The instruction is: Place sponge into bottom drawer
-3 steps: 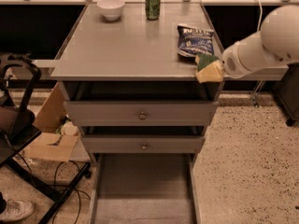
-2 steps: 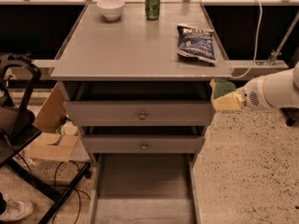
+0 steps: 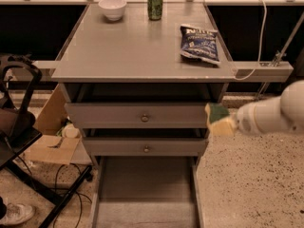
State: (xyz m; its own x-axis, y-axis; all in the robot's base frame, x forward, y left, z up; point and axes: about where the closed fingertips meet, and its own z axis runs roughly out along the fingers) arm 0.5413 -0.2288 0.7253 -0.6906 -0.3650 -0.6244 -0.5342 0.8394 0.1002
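Note:
The sponge (image 3: 219, 119), dark green on top with yellow foam below, is held at the tip of my white arm, to the right of the drawer stack at the level of the upper drawer's front. My gripper (image 3: 228, 122) is shut on the sponge and mostly hidden behind it. The bottom drawer (image 3: 145, 208) is pulled open, a long grey tray with a bare floor, below and to the left of the sponge.
Two upper drawers with round knobs (image 3: 144, 118) are shut. On the tabletop stand a blue chip bag (image 3: 199, 42), a green can (image 3: 155, 4) and a white bowl (image 3: 112, 8). A cardboard box (image 3: 50, 146) and a black stand (image 3: 19, 127) are at the left.
My arm has dropped from the tabletop's right edge down to the side of the drawers, carrying the sponge lower and slightly left.

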